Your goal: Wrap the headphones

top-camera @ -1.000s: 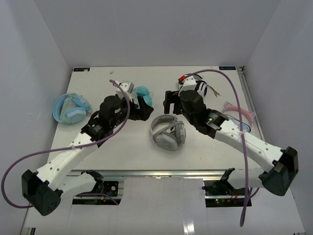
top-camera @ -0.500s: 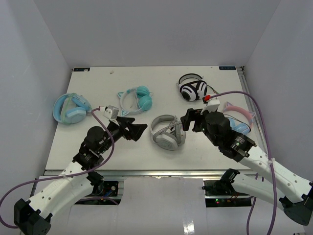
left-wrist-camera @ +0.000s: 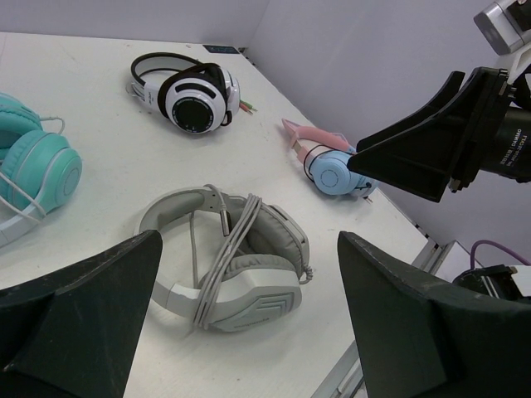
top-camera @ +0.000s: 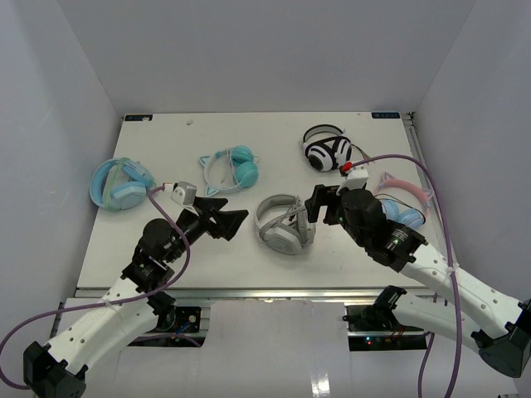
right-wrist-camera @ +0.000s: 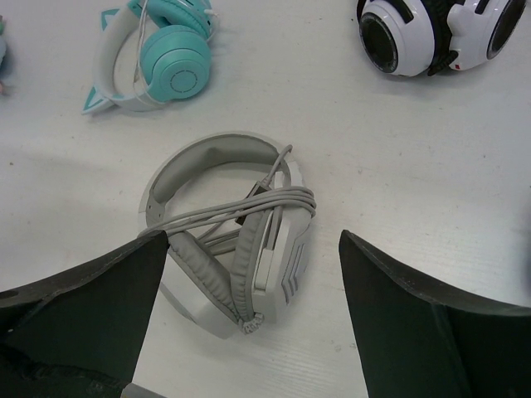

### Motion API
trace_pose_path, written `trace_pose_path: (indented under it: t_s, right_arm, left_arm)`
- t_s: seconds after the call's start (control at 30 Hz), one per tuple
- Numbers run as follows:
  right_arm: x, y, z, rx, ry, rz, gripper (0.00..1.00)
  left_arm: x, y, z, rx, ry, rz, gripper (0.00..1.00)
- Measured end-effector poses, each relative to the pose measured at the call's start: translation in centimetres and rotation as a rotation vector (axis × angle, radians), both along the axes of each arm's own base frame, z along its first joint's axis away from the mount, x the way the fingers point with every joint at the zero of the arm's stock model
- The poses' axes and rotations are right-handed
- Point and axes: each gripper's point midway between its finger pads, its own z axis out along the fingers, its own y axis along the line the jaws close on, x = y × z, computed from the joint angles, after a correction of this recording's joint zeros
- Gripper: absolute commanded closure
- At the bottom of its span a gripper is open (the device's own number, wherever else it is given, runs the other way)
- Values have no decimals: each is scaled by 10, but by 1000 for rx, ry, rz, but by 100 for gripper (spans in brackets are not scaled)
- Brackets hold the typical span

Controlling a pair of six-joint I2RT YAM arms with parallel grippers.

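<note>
The light grey headphones (top-camera: pixel 283 224) lie flat at the middle of the table, their thin grey cable wound several times around the cups and headband. They also show in the left wrist view (left-wrist-camera: pixel 232 265) and the right wrist view (right-wrist-camera: pixel 241 240). My left gripper (top-camera: pixel 235 220) is open and empty, just left of them and above the table. My right gripper (top-camera: pixel 315 205) is open and empty, just right of them. Neither gripper touches the headphones.
Teal cat-ear headphones (top-camera: pixel 231 167) lie behind the grey ones, black-and-white striped headphones (top-camera: pixel 327 151) at the back right, pale blue headphones (top-camera: pixel 121 184) at the left edge, and pink-and-blue cat-ear headphones (top-camera: pixel 401 203) at the right edge.
Both arms have drawn back from the far middle of the table toward the near side. In the last half second the right gripper hardly moved.
</note>
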Motion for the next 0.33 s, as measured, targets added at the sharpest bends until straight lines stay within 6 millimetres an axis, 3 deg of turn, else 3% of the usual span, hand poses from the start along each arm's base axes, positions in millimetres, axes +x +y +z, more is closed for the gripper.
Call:
trace_pose_path:
  t_s: [0.33]
  right_arm:
    - [0,0,0,1,0,-4,10]
  left_arm:
    - [0,0,0,0,-1,-2,2]
